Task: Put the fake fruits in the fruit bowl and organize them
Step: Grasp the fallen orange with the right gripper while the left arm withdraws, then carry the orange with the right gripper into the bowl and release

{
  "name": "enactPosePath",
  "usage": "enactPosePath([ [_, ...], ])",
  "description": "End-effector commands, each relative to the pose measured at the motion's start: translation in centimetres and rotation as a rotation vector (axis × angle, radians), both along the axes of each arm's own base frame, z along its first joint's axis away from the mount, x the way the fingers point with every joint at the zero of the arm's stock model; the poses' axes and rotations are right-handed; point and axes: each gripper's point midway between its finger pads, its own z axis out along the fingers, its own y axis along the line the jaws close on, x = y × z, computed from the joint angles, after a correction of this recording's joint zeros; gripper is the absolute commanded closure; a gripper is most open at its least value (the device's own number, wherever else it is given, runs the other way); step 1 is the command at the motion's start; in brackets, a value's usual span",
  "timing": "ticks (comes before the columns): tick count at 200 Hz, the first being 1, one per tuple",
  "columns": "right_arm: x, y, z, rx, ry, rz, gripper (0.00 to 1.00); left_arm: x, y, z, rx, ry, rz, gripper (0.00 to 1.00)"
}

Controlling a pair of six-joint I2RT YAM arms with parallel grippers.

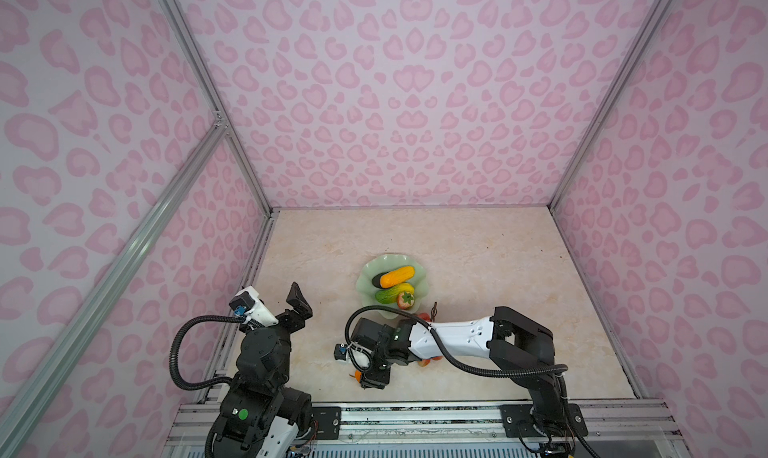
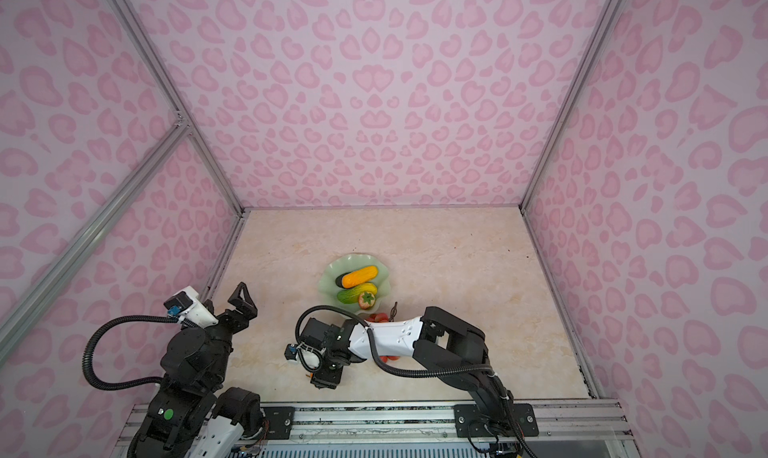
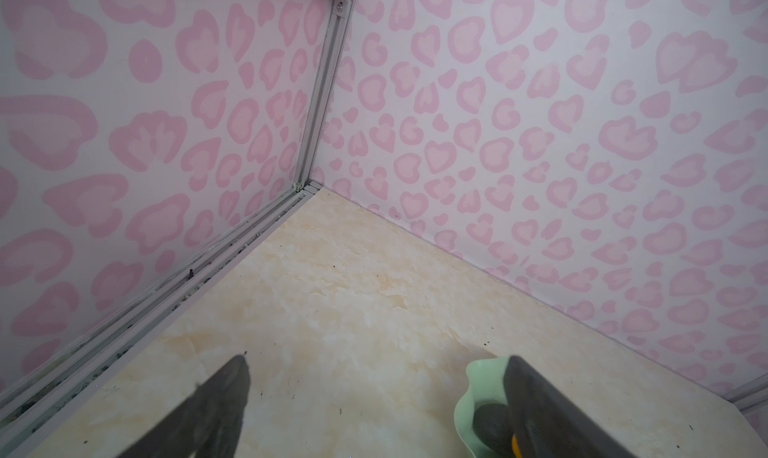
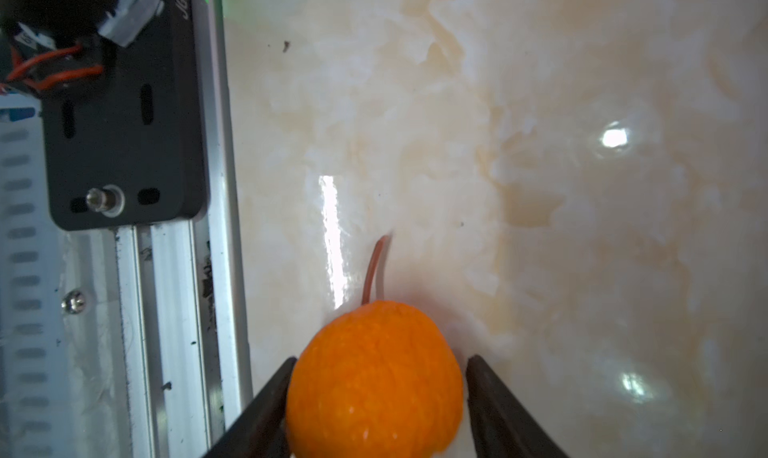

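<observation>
Orange (image 4: 374, 377), round, dimpled, between tapered black jaws on glossy tabletop (image 4: 540, 144)

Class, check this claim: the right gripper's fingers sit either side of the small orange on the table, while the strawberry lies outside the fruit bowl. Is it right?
Not quite. The strawberry lies inside the fruit bowl, as both top views show. The rest holds: the right gripper brackets the small orange.

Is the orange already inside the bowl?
No, the orange lies on the table, between the fingers of the right gripper.
</observation>
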Motion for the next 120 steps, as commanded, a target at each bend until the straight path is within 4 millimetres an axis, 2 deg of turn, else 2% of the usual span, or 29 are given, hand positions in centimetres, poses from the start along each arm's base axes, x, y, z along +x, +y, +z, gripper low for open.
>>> enactPosePath([
  [1, 0.1, -0.4, -0.6, -0.028, -0.004, 0.002, 0.46, -0.2, 0.4, -0.3, -0.008, 0.007, 0.026, 0.04],
  [14, 0.2, -0.3, -0.4, -0.021, -0.005, -0.002, 0.56, 0.0, 0.4, -0.3, -0.006, 0.011, 0.024, 0.04],
  [36, 0.6, 0.1, 0.8, 0.019, -0.002, -0.019, 0.67, 0.1, 0.3, -0.4, -0.002, 0.02, 0.02, 0.03],
  [48, 1.1, 0.3, 2.0, 0.057, 0.006, -0.039, 0.7, 0.2, 0.2, -0.4, -0.004, 0.021, 0.017, 0.03],
  [71, 3.1, 0.7, 5.5, 0.165, 0.029, -0.104, 0.74, 0.3, 0.1, -0.5, -0.005, 0.023, 0.013, 0.03],
  [88, 5.9, 0.4, 8.6, 0.25, 0.03, -0.18, 0.74, 0.3, -0.1, -0.4, -0.009, 0.019, 0.003, 0.03],
  [103, 9.7, -0.7, 11.0, 0.313, 0.01, -0.273, 0.74, 0.4, -0.3, -0.4, -0.014, 0.016, -0.012, 0.04],
  [120, 14.3, -2.6, 12.5, 0.356, -0.007, -0.397, 0.73, 0.5, -0.8, -0.5, -0.019, 0.015, -0.038, 0.03],
])
